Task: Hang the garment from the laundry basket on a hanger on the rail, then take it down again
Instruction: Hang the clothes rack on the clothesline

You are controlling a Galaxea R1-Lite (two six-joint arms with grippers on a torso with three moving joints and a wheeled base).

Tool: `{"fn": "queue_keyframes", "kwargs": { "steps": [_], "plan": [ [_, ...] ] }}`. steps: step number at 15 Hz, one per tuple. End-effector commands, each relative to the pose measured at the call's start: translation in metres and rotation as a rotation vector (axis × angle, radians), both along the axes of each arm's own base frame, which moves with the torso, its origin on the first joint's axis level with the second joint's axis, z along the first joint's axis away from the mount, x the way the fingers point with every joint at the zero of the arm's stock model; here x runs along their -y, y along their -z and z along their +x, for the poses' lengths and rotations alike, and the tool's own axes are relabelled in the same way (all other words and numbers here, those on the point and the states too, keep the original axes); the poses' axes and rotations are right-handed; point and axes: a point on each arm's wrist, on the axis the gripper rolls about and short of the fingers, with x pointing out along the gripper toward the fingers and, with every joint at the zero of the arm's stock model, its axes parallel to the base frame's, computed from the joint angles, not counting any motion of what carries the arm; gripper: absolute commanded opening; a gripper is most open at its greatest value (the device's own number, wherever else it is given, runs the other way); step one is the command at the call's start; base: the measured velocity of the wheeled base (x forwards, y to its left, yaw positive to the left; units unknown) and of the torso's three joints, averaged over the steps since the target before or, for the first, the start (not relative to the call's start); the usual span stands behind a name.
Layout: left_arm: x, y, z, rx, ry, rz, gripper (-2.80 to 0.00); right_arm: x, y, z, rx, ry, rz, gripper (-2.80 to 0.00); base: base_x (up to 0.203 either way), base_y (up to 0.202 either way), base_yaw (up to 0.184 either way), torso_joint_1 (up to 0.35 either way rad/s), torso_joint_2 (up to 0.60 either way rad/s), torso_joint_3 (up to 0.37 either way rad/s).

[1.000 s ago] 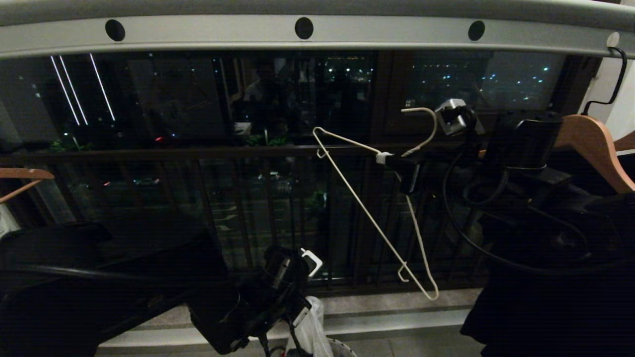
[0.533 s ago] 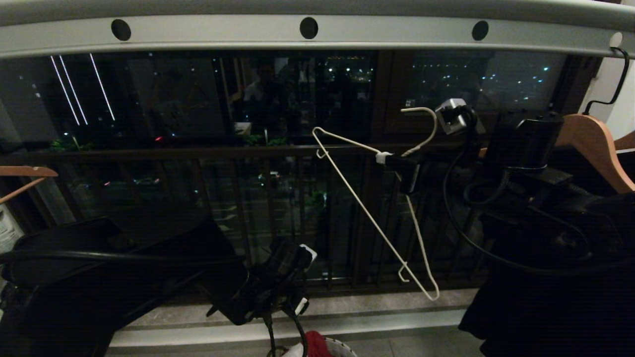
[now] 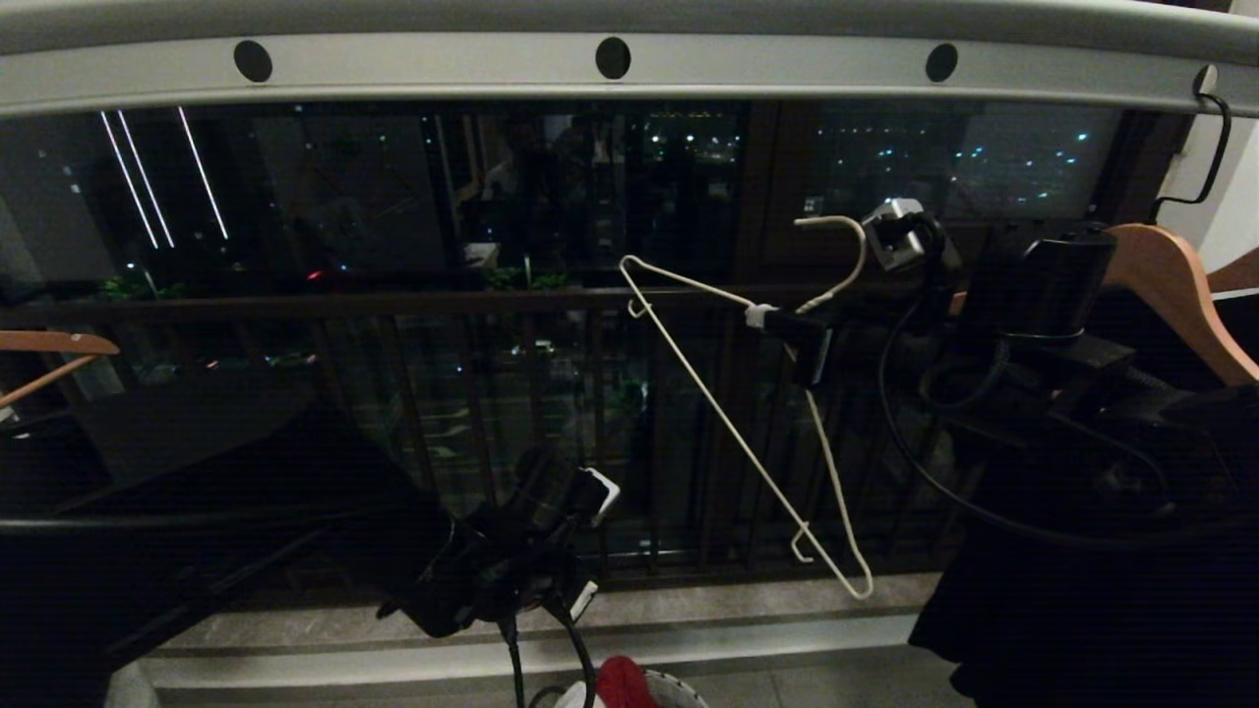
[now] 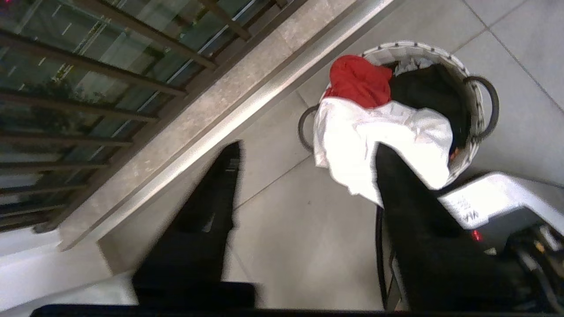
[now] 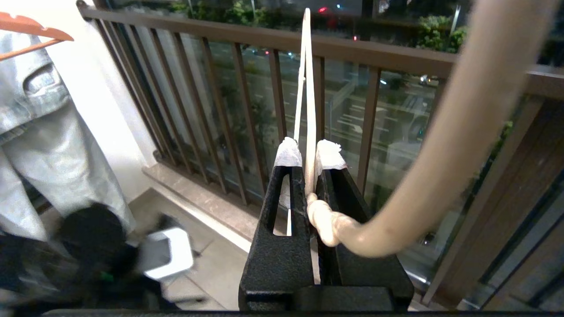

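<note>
My right gripper is shut on the twisted neck of the white wire hanger, which it holds tilted below the pale grey rail. The hanger's hook is off the rail. My left arm is low in the middle. Its gripper is open above the floor with nothing between the fingers. Just beyond it, the white garment lies draped over the rim of the laundry basket. Its chest graphic is hidden.
A red cloth and a black garment lie in the basket. A wooden hanger carrying dark clothing hangs on the rail at the right, another at the left. The dark balcony railing and a stone kerb run behind.
A white cloth that hung under my left gripper a second ago has dropped almost out of the head view, and the red cloth now shows there. The left arm shifted left. The right arm stayed still.
</note>
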Motion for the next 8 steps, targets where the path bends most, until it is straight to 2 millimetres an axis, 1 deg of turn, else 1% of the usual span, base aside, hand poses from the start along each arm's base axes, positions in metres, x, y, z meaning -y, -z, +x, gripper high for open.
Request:
{"fn": "queue_keyframes", "kwargs": {
  "steps": [1,2,4,6,8],
  "plan": [
    [-0.011,-0.051,-0.019,0.052,0.01,-0.032,-2.8,0.001,0.004,-0.004,-0.015,-0.005,-0.004,-2.8,0.0,0.0,0.0,0.0,0.0,0.0],
    [-0.016,-0.07,-0.032,0.058,0.021,-0.036,-2.8,0.003,0.003,-0.012,-0.017,-0.007,-0.004,-2.8,0.0,0.0,0.0,0.0,0.0,0.0],
    [-0.028,-0.105,-0.058,0.074,0.045,-0.048,-2.8,-0.004,-0.005,-0.029,-0.006,-0.041,-0.001,-2.8,0.0,0.0,0.0,0.0,0.0,0.0],
    [-0.038,-0.138,-0.088,0.11,0.083,-0.08,-2.8,-0.009,-0.019,-0.053,-0.019,-0.055,-0.007,-2.8,0.0,0.0,0.0,0.0,0.0,0.0],
    [-0.053,-0.166,-0.115,0.163,0.107,-0.125,-2.8,-0.021,-0.026,-0.079,-0.05,-0.079,-0.027,-2.8,0.0,0.0,0.0,0.0,0.0,0.0]
  ]
}}
